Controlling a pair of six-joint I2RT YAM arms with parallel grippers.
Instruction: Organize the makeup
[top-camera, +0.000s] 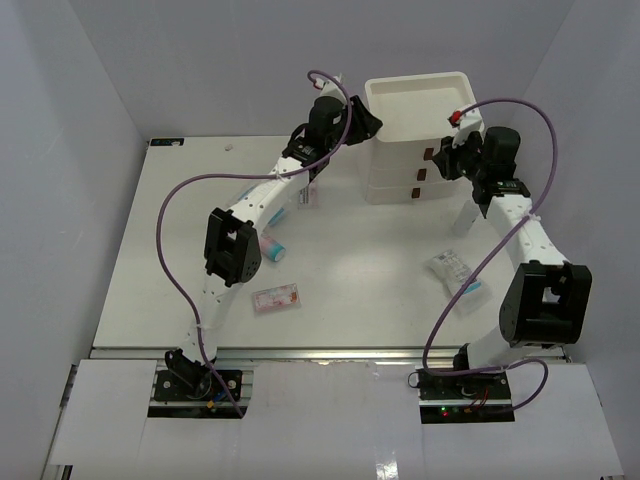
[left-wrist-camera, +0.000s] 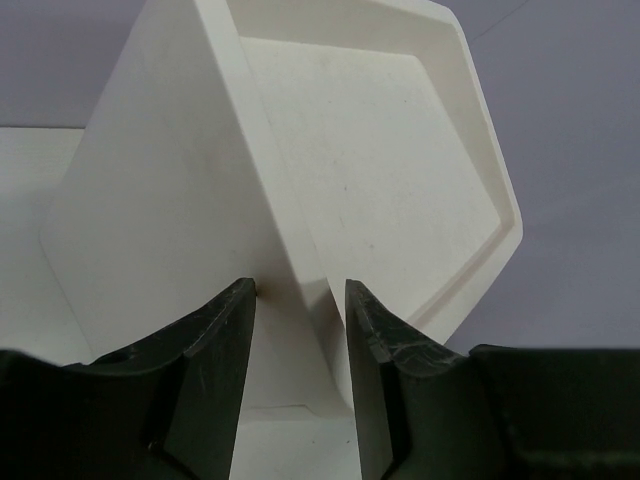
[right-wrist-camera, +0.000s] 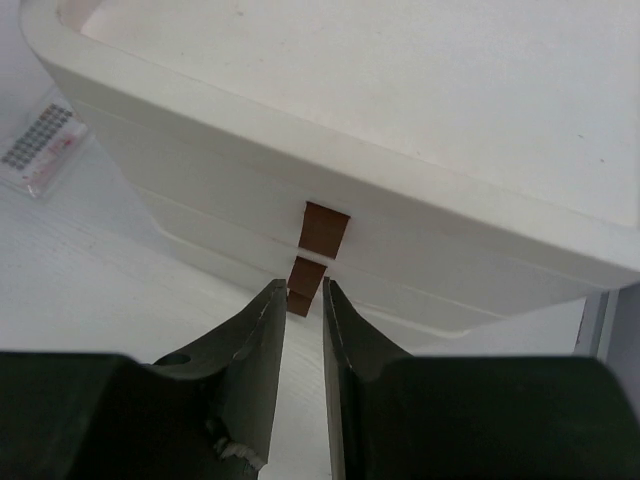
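The makeup lies loose on the table: a pink-and-white sachet (top-camera: 277, 298), a pink tube with teal cap (top-camera: 272, 245), another sachet (top-camera: 305, 195) under the left arm, and one clear printed packet (top-camera: 450, 265) (top-camera: 470, 296). One sachet shows in the right wrist view (right-wrist-camera: 40, 150). No tan sponges are in view. My left gripper (top-camera: 365, 125) (left-wrist-camera: 298, 295) is open, its fingers straddling the left corner of the white drawer box (top-camera: 415, 110) (left-wrist-camera: 160, 200). My right gripper (top-camera: 438, 168) (right-wrist-camera: 304, 290) is open by a narrow gap, its tips at the top brown handle.
The box stands at the back of the table with an open tray top (left-wrist-camera: 380, 150) and three brown handles (top-camera: 420, 176) on its front. Grey walls enclose the table on three sides. Purple cables loop over both arms.
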